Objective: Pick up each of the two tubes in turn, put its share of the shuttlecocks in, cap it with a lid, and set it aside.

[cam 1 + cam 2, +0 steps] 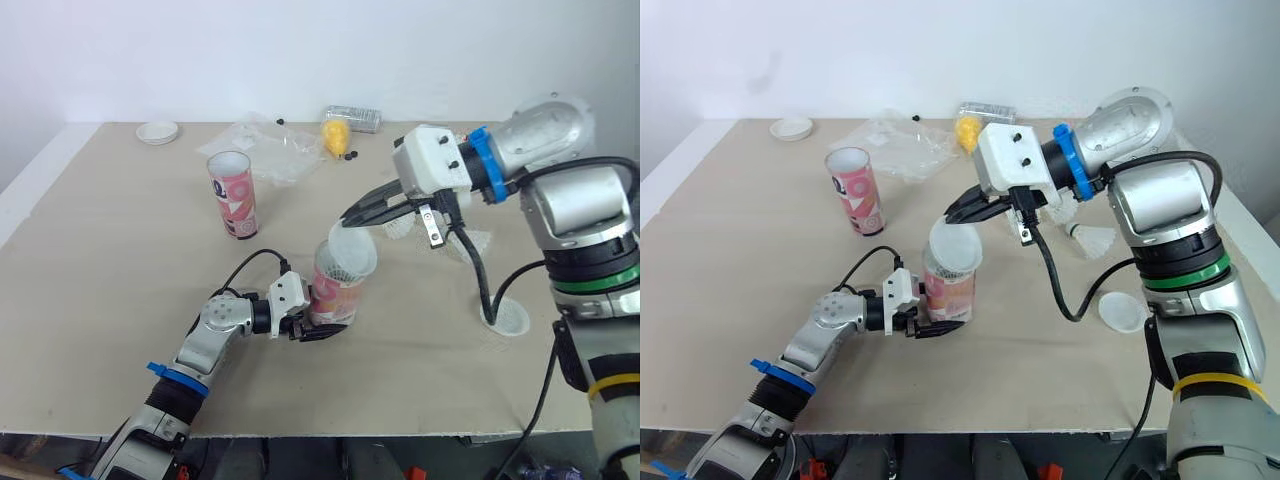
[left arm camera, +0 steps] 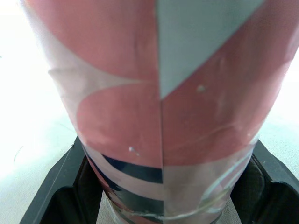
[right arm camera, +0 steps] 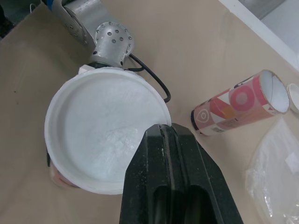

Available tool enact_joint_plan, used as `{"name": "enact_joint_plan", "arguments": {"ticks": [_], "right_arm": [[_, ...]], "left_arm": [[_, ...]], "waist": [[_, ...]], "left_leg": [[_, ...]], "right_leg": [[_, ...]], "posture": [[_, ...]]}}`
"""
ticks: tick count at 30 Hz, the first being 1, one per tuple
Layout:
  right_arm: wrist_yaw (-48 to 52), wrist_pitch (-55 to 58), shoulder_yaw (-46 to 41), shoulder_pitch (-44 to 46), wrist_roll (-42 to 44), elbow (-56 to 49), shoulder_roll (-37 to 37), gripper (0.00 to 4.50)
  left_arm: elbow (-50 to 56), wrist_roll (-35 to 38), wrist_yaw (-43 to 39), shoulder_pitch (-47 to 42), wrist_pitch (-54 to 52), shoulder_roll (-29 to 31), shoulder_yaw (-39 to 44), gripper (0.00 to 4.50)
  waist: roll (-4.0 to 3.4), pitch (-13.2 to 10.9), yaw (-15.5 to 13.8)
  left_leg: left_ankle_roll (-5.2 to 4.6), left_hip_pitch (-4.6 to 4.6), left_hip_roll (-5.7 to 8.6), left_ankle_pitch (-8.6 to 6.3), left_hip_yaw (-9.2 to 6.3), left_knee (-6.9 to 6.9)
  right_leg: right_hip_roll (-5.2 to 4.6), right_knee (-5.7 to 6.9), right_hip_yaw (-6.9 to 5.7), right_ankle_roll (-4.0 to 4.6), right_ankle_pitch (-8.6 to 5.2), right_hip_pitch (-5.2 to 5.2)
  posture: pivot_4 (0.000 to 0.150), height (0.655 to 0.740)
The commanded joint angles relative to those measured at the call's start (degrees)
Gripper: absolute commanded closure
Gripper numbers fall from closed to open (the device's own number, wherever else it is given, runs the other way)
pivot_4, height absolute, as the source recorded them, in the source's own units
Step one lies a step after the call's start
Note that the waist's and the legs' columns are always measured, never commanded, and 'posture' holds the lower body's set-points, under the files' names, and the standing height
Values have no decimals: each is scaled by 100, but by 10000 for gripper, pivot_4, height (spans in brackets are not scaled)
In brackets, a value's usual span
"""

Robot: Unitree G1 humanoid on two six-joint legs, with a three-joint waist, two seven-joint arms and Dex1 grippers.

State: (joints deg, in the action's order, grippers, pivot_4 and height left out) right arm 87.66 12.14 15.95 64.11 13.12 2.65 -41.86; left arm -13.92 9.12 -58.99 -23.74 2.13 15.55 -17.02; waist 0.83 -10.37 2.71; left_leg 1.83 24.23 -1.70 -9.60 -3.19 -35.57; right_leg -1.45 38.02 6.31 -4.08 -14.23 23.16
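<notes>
While my left gripper (image 1: 322, 330) clamps the base of a pink tube (image 1: 336, 296) near the middle of the table (image 1: 110, 280), my right gripper (image 1: 352, 214) pinches the rim of a white lid (image 1: 352, 252) and holds it tilted over the tube's mouth. I cannot tell whether the lid's low edge touches the rim. The tube stands upright on the tabletop. In the left wrist view it sits between the two black fingers (image 2: 60, 186), which press against either side of its foot. The right wrist view looks into the lid's hollow face, with that gripper's fingers closed tight together on its near edge.

The second tube (image 1: 232, 194) stands upright and uncapped, its mouth open, well apart to the left and further back. A spare lid (image 1: 506, 316) lies flat on the table beside my right arm (a cable runs down towards it). A loose shuttlecock (image 1: 1095, 238) rests just behind that arm. Along the far edge lie a crumpled plastic bag (image 1: 265, 145), a yellow object (image 1: 336, 137) and a small white dish (image 1: 158, 132).
</notes>
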Motion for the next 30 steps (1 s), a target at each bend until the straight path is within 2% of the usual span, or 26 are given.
{"name": "enact_joint_plan", "arguments": {"ticks": [1, 30], "right_arm": [[136, -231, -25, 148, -74, 28, -1, 43939], [440, -1415, 407, 267, -551, 713, 241, 43939]], "left_arm": [[-315, -228, 71, 202, -253, 91, -145, 14097], [-359, -177, 130, 181, -378, 68, -76, 14097]], "waist": [[0, 0, 0], [0, 0, 1]], "left_leg": [[0, 0, 0, 0, 0, 0], [0, -1, 0, 0, -1, 0]], "right_leg": [[0, 0, 0, 0, 0, 0], [0, 0, 0, 2, 1, 0]], "posture": [[1500, 7400], [1500, 7400]]}}
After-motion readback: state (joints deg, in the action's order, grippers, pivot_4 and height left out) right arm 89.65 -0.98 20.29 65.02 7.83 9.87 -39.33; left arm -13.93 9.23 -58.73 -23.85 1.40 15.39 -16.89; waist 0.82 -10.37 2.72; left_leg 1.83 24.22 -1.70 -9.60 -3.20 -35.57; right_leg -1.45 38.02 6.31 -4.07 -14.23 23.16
